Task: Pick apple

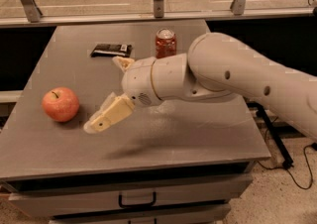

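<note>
The apple [60,104], round and red-pink with a short dark stem, sits on the left part of the grey table [198,134]. My gripper [105,94] hangs just above the table to the right of the apple, a short gap away and not touching it. Its cream fingers are spread apart and hold nothing. The lower finger [106,115] points down-left toward the apple, and the tip of the other finger [122,62] shows further back. My white arm reaches in from the right.
A red soda can [165,42] stands at the back middle of the table, behind my wrist. A flat black packet [112,49] lies to its left. A glass rail runs behind the table. A drawer with a handle [137,200] is below the front edge.
</note>
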Tool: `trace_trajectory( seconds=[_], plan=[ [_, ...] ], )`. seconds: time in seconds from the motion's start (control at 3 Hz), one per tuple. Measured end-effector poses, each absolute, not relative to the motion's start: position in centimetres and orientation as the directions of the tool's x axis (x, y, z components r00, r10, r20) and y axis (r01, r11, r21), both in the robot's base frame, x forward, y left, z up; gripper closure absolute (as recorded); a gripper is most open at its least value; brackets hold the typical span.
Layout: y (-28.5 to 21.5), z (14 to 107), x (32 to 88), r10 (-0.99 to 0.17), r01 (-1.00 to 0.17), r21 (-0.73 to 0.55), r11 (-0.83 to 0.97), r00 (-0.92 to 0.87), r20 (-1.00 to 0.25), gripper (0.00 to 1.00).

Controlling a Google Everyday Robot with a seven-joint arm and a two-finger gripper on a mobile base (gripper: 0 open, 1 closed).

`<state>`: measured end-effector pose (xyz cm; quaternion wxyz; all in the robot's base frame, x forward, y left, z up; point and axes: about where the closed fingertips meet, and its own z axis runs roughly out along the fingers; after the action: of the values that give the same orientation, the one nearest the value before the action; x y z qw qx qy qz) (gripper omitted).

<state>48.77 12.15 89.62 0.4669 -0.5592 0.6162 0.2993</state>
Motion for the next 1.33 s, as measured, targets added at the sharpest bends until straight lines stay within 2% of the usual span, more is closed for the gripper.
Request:
trace_trajectory(
  seconds=[0.67, 1.0, 1.33],
  plan=[
    [18.1, 87.0, 49.6, -0.394, -0.978, -0.176, 0.115, 0.118, -0.912, 0.0],
    [20.8, 85.7, 49.7, -0.374, -0.985, -0.148, 0.084, 0.107, -0.921, 0.18],
    [22.4, 84.6, 50.0, -0.365, -0.99, -0.116, 0.08, 0.079, -0.928, 0.42]
  ],
)
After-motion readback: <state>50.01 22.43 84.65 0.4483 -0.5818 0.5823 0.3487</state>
